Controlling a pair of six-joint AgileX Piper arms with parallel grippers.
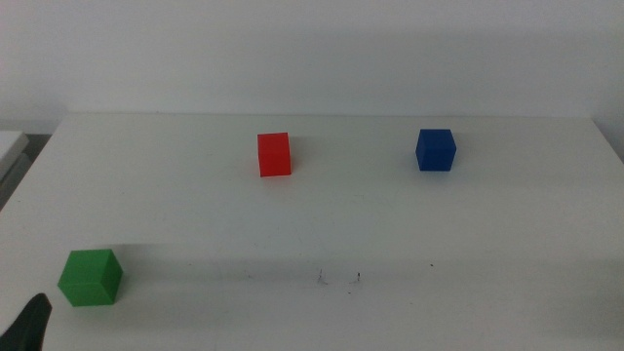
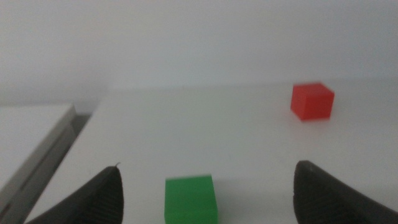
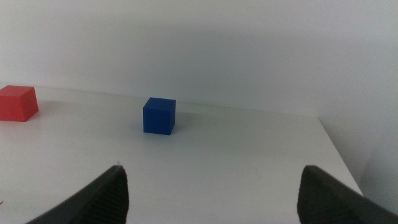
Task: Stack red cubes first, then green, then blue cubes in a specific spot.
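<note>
The red cube (image 1: 274,155) sits at the back middle of the white table, with the blue cube (image 1: 436,150) to its right. The green cube (image 1: 90,278) sits at the front left. The spot with tiny dark specks (image 1: 337,280) is bare, at the front middle. My left gripper (image 2: 206,167) is open and empty, just short of the green cube (image 2: 191,199), which lies ahead of and below its jaws; the red cube (image 2: 312,101) is farther off. Its dark tip shows in the middle view (image 1: 29,327). My right gripper (image 3: 212,169) is open and empty, well short of the blue cube (image 3: 159,116); the red cube (image 3: 17,103) lies beyond.
The white table (image 1: 507,244) ends at a pale wall behind. A lower white ledge (image 2: 31,134) lies beyond the table's left edge. The right edge of the table (image 3: 339,155) runs well to the right of the blue cube.
</note>
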